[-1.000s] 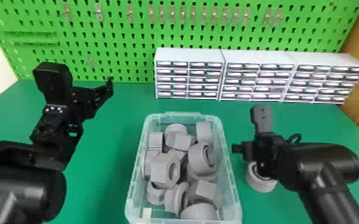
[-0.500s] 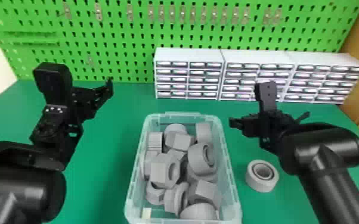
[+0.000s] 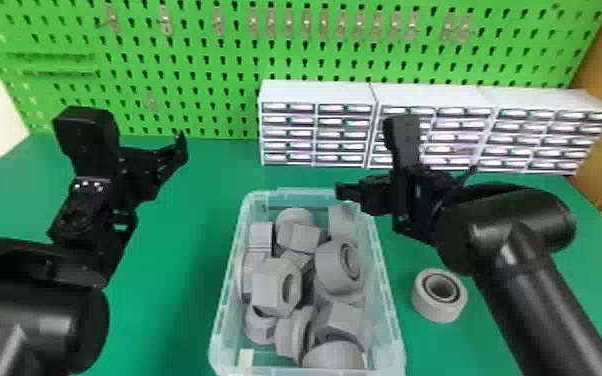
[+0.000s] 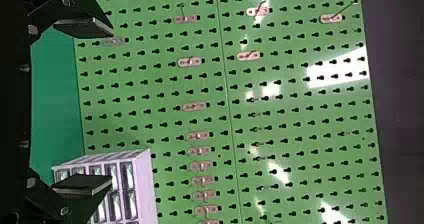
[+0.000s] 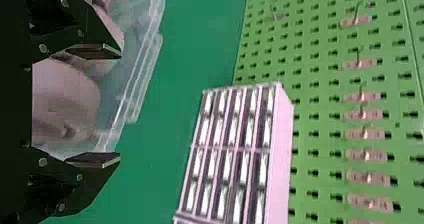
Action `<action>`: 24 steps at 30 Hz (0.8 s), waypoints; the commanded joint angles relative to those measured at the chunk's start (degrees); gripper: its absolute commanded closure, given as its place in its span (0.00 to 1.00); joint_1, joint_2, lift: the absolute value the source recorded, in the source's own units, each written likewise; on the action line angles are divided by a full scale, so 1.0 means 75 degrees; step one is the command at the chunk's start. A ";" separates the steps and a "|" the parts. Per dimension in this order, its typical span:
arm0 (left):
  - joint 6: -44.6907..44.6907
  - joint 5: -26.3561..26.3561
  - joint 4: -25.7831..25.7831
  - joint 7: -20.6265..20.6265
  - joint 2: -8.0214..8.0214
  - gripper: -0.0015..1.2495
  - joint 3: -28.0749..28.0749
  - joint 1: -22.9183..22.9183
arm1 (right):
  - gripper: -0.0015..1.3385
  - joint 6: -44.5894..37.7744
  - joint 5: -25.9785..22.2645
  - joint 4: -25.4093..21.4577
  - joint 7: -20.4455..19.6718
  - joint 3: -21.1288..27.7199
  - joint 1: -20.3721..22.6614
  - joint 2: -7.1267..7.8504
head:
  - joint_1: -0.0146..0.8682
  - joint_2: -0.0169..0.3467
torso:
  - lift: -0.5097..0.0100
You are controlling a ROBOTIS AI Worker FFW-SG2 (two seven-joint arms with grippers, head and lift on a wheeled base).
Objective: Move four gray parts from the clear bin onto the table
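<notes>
Bin's near end: the clear bin [image 3: 396, 345] stands before me, its near wall cut off; a round part [image 3: 332, 357] is cut off with it, so I can't tell its full shape.
Ring on table: one ring [image 3: 426, 306] lies flat on the green table [image 3: 170, 295], right of the bin; hard, probably light printed plastic, best pinched across its outer wall.
Hex nut: this nut [image 3: 266, 289] lies tilted on the heap; its opposite flats should suit my pads better than its corners. Stiff, unlikely to dent.
Tilted ring: the thick ring [image 3: 330, 272] may roll or slip on its smooth curve; I'd grip it across its width. Neighbours hide its underside.
Right gripper: my right gripper [image 5: 114, 105] is open and empty near the bin's far right corner.
Left gripper: my left gripper [image 4: 107, 105] is parked left of the bin, fingers apart, empty.
Heap's bottom: buried; I can't count the parts.
</notes>
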State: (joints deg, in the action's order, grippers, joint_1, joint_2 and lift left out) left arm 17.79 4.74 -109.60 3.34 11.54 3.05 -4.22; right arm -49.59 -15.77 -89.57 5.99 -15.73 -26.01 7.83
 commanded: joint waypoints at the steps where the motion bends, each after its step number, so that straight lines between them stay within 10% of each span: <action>1: 0.0007 0.0000 0.0000 0.0001 0.0008 0.19 -0.0044 0.0024 | 0.39 -0.0337 -0.0277 -0.0303 -0.0107 -0.0387 -0.0059 0.0046 | 0.78 0.14 | 0.89; 24: 0.0030 -0.0011 -0.0012 -0.0070 0.0020 0.19 -0.0407 0.0106 | 0.39 -0.1919 -0.2972 -0.1745 -0.1783 -0.0926 0.0410 0.0480 | 0.78 0.14 | 0.89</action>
State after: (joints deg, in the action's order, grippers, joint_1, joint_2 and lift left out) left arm 17.93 4.69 -109.69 2.80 11.78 0.59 -3.52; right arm -61.41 -34.28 -100.60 -5.34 -23.03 -23.44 10.17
